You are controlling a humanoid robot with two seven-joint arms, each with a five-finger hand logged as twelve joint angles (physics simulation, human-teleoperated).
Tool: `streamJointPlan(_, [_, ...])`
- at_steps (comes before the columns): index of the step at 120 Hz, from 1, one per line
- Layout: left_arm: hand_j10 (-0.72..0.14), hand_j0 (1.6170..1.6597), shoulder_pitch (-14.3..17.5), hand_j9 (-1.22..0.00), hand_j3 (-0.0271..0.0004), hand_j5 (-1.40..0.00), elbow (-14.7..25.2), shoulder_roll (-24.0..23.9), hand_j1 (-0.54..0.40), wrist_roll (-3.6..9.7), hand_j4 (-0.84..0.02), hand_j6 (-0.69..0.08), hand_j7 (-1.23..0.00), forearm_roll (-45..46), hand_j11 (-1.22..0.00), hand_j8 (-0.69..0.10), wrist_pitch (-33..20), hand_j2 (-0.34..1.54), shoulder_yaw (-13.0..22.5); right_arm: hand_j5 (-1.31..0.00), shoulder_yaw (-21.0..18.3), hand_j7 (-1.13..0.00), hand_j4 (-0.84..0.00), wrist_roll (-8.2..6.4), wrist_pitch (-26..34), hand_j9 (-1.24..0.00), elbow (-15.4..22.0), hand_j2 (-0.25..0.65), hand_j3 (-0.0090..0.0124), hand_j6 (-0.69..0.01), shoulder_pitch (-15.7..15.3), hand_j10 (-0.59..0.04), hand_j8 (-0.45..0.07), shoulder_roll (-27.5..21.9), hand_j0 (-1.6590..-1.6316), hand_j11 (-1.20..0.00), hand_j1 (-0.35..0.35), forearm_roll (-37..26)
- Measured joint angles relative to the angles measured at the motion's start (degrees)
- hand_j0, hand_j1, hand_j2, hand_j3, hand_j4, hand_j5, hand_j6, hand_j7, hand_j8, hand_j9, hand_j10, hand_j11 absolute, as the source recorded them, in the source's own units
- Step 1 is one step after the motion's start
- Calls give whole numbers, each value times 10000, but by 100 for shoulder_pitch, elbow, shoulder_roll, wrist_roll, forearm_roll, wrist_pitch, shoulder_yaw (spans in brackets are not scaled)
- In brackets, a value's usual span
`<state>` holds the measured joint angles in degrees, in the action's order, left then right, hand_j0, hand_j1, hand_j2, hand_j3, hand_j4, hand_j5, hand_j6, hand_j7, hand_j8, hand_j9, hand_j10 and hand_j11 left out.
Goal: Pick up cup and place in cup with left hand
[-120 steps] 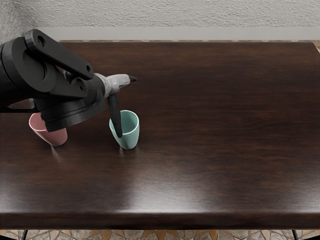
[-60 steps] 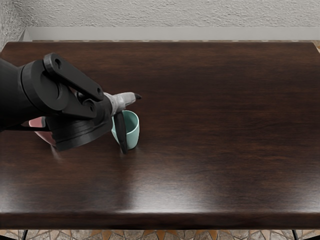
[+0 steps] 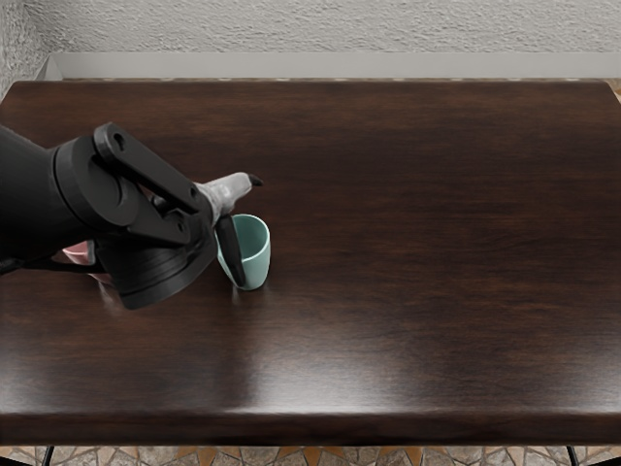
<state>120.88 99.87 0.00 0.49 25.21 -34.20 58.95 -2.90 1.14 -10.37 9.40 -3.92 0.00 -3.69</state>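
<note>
L hand (image 3: 223, 193) spread, prob. gripping nothing; one dark finger overlaps teal cup's (image 3: 257, 245) near-arm side, contact unclear. Teal cup upright on table (image 3: 417, 291); pink cup (image 3: 78, 251) mostly hidden by L arm (image 3: 92, 189). Risk: closing off-centre cd shove or tip teal cup w/o proper grip

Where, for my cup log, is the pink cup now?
In the head view's left part, the pink cup is mostly hidden behind the left arm, on the table left of the mint cup.
</note>
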Motion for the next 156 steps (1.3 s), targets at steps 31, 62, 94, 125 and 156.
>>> streamJointPlan(31, [-884, 16581, -98, -1148, 0, -1149, -7, 0, 2431, 3, -885, -886, -1149, 2, -1148, -886, -73, 178, -116, -195, 0, -195, -151, 0, 0, -195, 0, -31, 0, -151, 0, -151, -151, 0, -16581, -195, -3310, 0])
streamJointPlan(62, [-1133, 16581, -261, -1472, 0, -1472, -33, 0, 2133, 4, -1133, -1135, -1472, 16, -1472, -1134, -79, 228, -113, -195, 0, -195, -151, 0, 0, -195, 0, -31, 0, -151, -1, -151, -151, 0, -16581, -195, -3310, 0])
streamJointPlan(94, [-2131, 16581, -302, -2769, 0, -2769, -56, 0, 935, 4, -2131, -2133, -2769, 23, -2769, -2132, -80, 427, -113, -195, 0, -195, -151, 0, 0, -195, 0, -31, 0, -151, -1, -150, -151, 0, -16581, -195, -3310, 0])
streamJointPlan(125, [-3242, 16581, -337, -4241, 0, -4238, -85, 0, -660, 3, -3245, -3228, -4240, 125, -4243, -3244, -79, 804, -110, -195, 0, -195, -151, 0, 0, -195, 0, -31, 0, -151, 0, -150, -151, 0, -16581, -195, -3310, 0])
streamJointPlan(156, [-3577, 16552, -272, -6377, 0, -6210, -121, 0, -1200, 1, -4629, -2699, -6348, 340, -6370, -2299, -77, 970, -106, -195, 0, -195, -150, 0, 0, -195, 0, -32, 0, -150, 0, -150, -151, 0, -16581, -195, -3310, 0])
